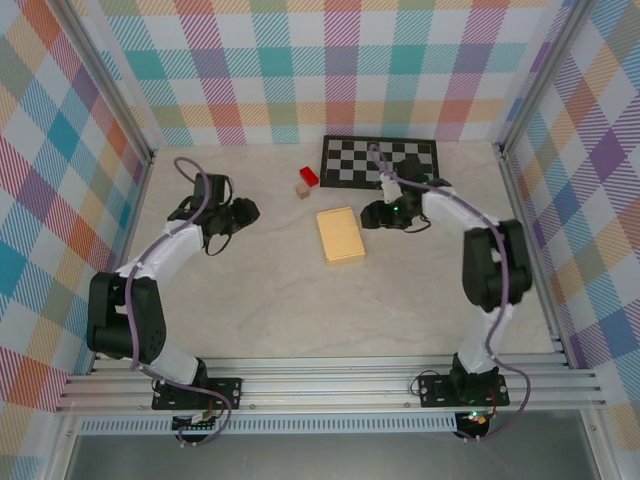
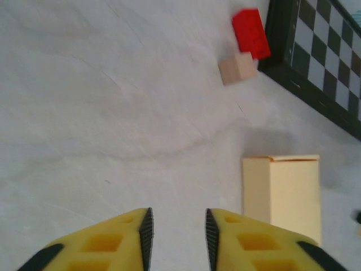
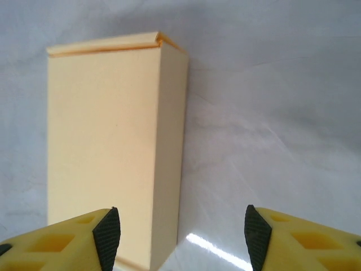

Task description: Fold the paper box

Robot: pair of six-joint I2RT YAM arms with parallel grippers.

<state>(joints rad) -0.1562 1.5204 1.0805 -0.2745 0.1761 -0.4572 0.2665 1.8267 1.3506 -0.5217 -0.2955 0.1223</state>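
The paper box (image 1: 340, 235) lies flat in the middle of the table as a closed yellow-orange rectangular box. My left gripper (image 1: 245, 212) hovers well to its left, apart from it. In the left wrist view that gripper (image 2: 178, 217) is open over bare table, with the box (image 2: 285, 189) to the right of its fingers. My right gripper (image 1: 368, 214) sits just off the box's far right corner. In the right wrist view it (image 3: 183, 223) is partly open, holding nothing. The box's (image 3: 107, 141) right edge lies below, between its fingers.
A black-and-white checkerboard mat (image 1: 380, 160) lies at the back, behind the right arm. A small red block (image 1: 308, 177) and a tan block (image 1: 302, 190) sit next to its left edge, also seen from the left wrist as the red block (image 2: 251, 33) and tan block (image 2: 238, 68). Plaid walls enclose the table.
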